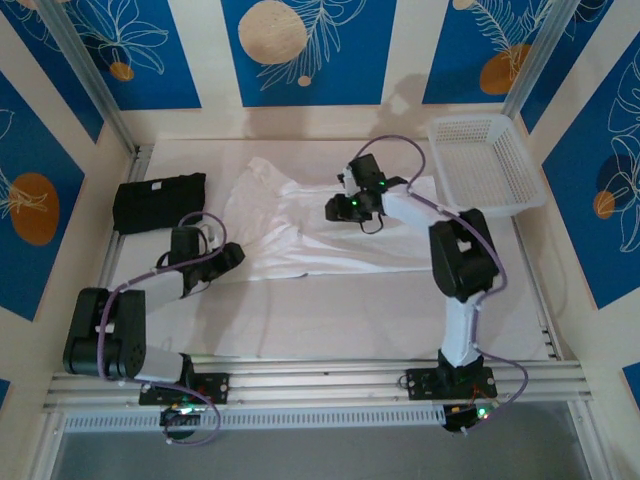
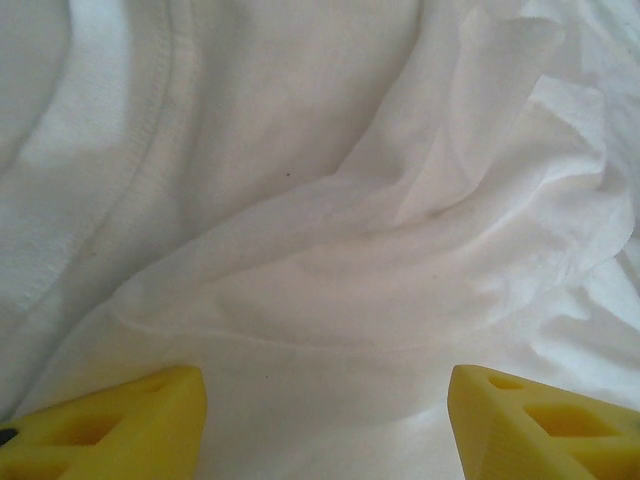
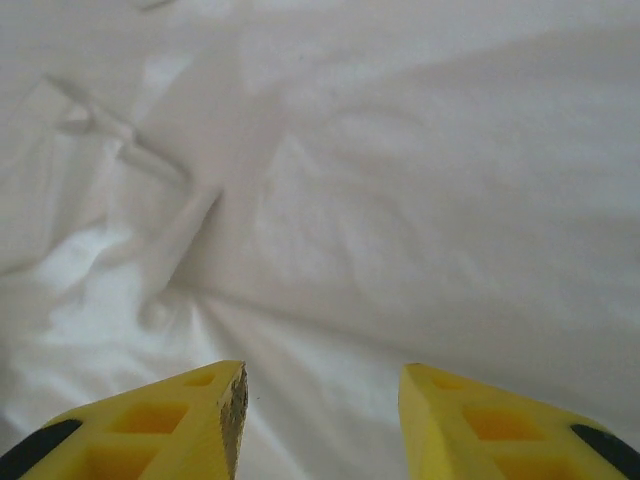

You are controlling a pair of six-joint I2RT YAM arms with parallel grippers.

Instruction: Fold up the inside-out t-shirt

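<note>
The inside-out t-shirt (image 1: 290,230) lies rumpled and spread across the middle of the table, white with soft folds. My left gripper (image 1: 232,256) sits at the shirt's left edge. In the left wrist view its yellow fingers stand wide apart over the t-shirt (image 2: 330,230), and a stitched seam runs at the upper left; the left gripper (image 2: 325,385) is open. My right gripper (image 1: 334,210) hovers over the shirt's upper middle. In the right wrist view the right gripper (image 3: 323,375) is open above the creased t-shirt (image 3: 380,200), with nothing pinched between its fingers.
A folded black garment (image 1: 158,202) lies at the table's left, close to the left arm. A white mesh basket (image 1: 485,160) stands at the back right corner. Bare table (image 1: 340,310) stretches in front of the shirt.
</note>
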